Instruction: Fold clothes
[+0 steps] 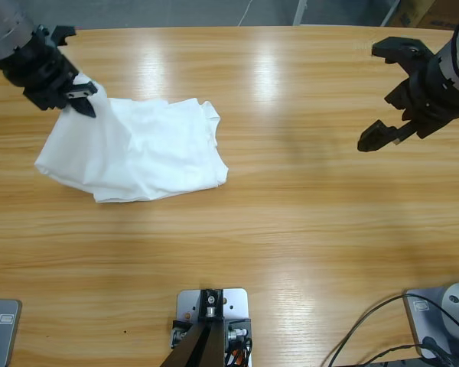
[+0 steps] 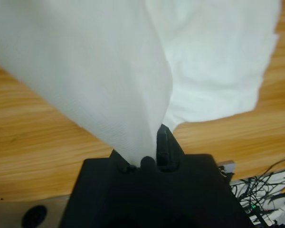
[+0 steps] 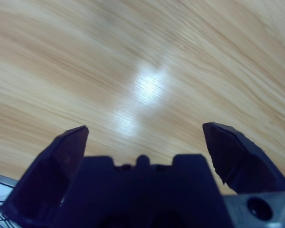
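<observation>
Progress: plain white cotton T-shirt (image 1: 138, 153) bunched, upper left, not yet neatly folded | my left gripper (image 1: 80, 95) pinches its corner | my right gripper (image 1: 390, 95) spread wide, empty, upper right

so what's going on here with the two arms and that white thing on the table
Two robot arms are working on folding a plain white cotton T-shirt that lies bunched on the left part of the long wooden table. The left gripper is shut on the shirt's upper left edge, with cloth pinched between its black jaws and draping away from them in the left wrist view. The right gripper hangs open over bare wood on the far right, holding nothing and well away from the shirt.
</observation>
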`<state>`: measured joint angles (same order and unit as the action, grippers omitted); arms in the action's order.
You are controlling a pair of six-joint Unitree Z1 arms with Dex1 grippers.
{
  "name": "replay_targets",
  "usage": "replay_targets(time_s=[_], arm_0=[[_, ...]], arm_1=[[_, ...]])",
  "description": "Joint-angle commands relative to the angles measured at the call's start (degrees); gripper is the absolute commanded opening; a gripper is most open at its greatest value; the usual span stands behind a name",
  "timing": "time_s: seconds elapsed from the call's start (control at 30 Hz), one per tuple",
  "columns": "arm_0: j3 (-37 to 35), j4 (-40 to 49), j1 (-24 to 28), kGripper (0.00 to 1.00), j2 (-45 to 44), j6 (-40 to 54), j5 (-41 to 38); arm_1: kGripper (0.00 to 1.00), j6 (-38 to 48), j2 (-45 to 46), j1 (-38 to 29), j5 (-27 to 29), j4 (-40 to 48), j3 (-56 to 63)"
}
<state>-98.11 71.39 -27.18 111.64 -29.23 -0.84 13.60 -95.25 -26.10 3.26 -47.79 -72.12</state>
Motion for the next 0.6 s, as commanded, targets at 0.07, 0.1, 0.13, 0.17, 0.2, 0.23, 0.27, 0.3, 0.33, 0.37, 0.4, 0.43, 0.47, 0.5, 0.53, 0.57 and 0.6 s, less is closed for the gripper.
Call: replay_targets(time_s=[0.07, 0.1, 0.13, 0.17, 0.2, 0.23, 0.27, 0.3, 0.33, 0.37, 0.4, 0.43, 0.47, 0.5, 0.53, 0.57, 0.6], arm_0=[[-11.00, 5.63, -6.07, 0.000, 11.39, -0.30, -2.47], [-13.07, 6.42, -6.90, 0.000, 12.88, -0.49, -2.59], [-14.69, 6.97, -7.36, 0.000, 14.12, -0.79, -2.91], [-16.31, 7.64, -7.78, 0.000, 15.38, -0.97, -3.17], [-17.73, 8.18, -8.08, 0.000, 16.61, -1.13, -3.33], [-18.86, 8.46, -8.24, 0.000, 17.54, -1.37, -3.68], [-19.89, 8.69, -8.36, 0.000, 18.21, -1.73, -3.89], [-21.14, 8.94, -8.45, 0.000, 18.79, -2.01, -4.08], [-22.46, 9.36, -8.50, 0.000, 19.44, -2.31, -4.33], [-23.78, 9.87, -8.55, 0.000, 20.11, -2.41, -4.52], [-25.01, 10.17, -8.59, 0.000, 20.72, -2.55, -4.65], [-26.15, 10.43, -8.68, 0.000, 21.29, -2.66, -4.84], [-27.66, 10.92, -8.83, 0.000, 22.03, -2.74, -5.21], [-28.98, 11.24, -9.11, 0.000, 22.59, -2.80, -5.51], [-30.30, 11.73, -9.47, 0.000, 23.17, -2.90, -5.65], [-31.51, 12.08, -9.82, 0.000, 23.73, -2.94, -6.07], [-32.48, 12.28, -10.19, 0.000, 24.28, -2.97, -6.53]], arm_1=[[0.996, 0.02, -3.09, 0.88, 0.26, 1.58, 3.04], [0.996, 0.02, -3.10, 0.88, 0.26, 1.75, 3.37], [0.996, 0.02, -3.07, 0.88, 0.26, 1.89, 3.74], [0.996, 0.02, -2.96, 0.88, 0.26, 1.95, 4.16], [0.996, 0.02, -2.82, 0.88, 0.26, 2.03, 4.62], [0.996, 0.02, -2.65, 0.88, 0.26, 2.09, 4.92], [0.996, 0.00, -2.49, 0.88, 0.35, 2.09, 5.20], [0.996, -0.07, -2.38, 0.91, 0.35, 2.09, 5.34], [0.996, -0.07, -2.42, 0.88, 0.42, 2.09, 5.39], [0.996, -0.14, -2.54, 0.89, 0.44, 2.12, 5.41], [0.996, -0.17, -2.72, 0.88, 0.44, 2.26, 5.38], [0.996, -0.17, -2.91, 0.88, 0.37, 2.46, 5.41], [0.996, -0.22, -3.19, 0.89, 0.35, 2.58, 5.36], [0.996, -0.21, -3.46, 0.88, 0.35, 2.70, 5.25], [0.996, -0.19, -3.67, 0.89, 0.35, 2.91, 5.24], [0.996, -0.19, -3.89, 0.88, 0.35, 3.11, 5.17], [0.996, -0.21, -4.12, 0.88, 0.35, 3.14, 5.01]])
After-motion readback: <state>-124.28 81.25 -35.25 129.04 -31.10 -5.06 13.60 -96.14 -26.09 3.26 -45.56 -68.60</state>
